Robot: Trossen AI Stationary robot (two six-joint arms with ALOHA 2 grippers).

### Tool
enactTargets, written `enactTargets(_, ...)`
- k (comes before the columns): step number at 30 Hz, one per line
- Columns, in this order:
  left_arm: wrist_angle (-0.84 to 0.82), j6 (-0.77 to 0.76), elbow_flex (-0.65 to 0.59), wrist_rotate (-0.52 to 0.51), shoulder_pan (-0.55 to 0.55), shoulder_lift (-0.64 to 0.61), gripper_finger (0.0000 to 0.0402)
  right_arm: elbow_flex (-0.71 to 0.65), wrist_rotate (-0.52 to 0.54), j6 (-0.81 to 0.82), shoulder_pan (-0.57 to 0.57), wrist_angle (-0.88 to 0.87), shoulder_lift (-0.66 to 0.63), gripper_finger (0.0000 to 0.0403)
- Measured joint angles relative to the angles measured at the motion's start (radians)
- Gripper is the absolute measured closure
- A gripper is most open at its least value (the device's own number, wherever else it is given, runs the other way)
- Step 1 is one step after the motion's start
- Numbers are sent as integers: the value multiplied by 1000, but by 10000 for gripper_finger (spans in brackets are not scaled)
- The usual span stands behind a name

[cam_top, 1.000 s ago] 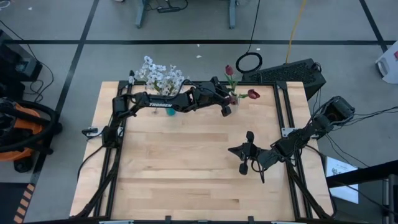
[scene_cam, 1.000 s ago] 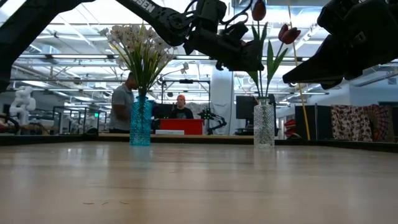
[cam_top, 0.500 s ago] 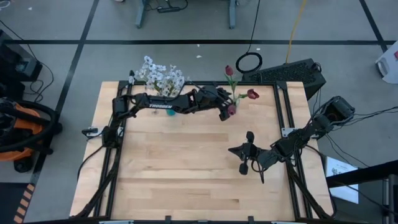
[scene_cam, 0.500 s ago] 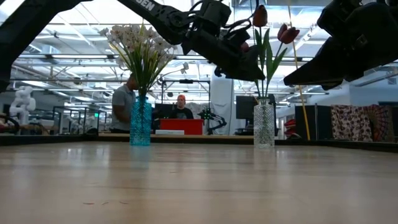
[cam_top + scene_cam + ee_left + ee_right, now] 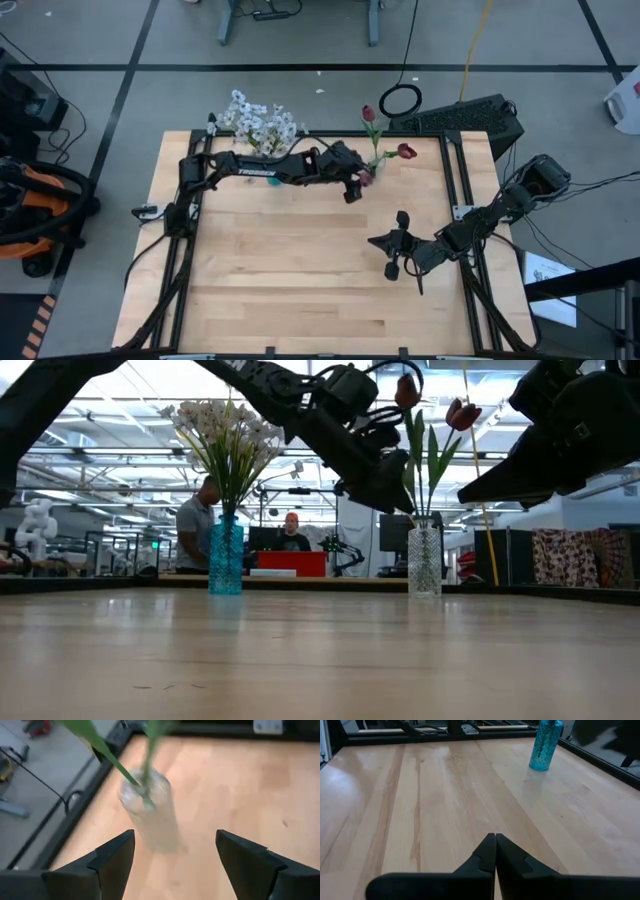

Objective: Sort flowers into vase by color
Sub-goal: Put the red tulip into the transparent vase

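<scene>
Step in hand looks like the reach for a grasp: the left gripper [image 5: 175, 855] hangs just beside the clear ribbed glass vase [image 5: 424, 560] at the table's far right, jaws spread w/ nothing between them, green stems rising from the vase's mouth right in front of it. The dark red tulip buds on thin green stems [image 5: 462, 412] stand in that vase; three show from above, so the reds seem all home. The sprays of tiny white blossoms [image 5: 222, 428] stand in the teal textured glass vase [image 5: 226, 556] at far left. The pale wooden table [image 5: 300, 260] shows no loose flower, so sorting is prob. done. Next move calls for bringing the left arm in & closing on the vase w/o snagging leaves or tipping it. Right gripper [image 5: 494, 851] waits over the table's right-middle, jaws clenched, holding nothing.
</scene>
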Motion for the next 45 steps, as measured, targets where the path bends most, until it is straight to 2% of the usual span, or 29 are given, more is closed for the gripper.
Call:
enactTargets(6,-132,-58,-1,-7,-43,-22,116,0,0,-18,-1,-1,0,403)
enactTargets(12,-213,-85,-2,-125,-84,-65,116,0,-5,-17,-1,-2,0,403)
enactTargets(19,-195,-87,0,-148,-87,-143,116,0,-27,-7,-1,0,-1,403)
enactTargets(28,-178,-87,0,-132,-74,-148,116,0,-31,-5,-1,-1,-1,403)
enactTargets(33,-126,-78,-1,-201,-73,-140,116,0,-32,-7,-1,-1,-1,403)
enactTargets(36,-87,-29,0,-184,-74,-141,116,0,-32,-11,-1,-1,-1,403)
enactTargets(40,-62,-55,0,-148,-70,-140,116,0,-32,-11,-1,-1,-1,403)
enactTargets(45,-102,-58,0,-143,-64,-140,124,0,-31,-18,-1,-1,-1,403)
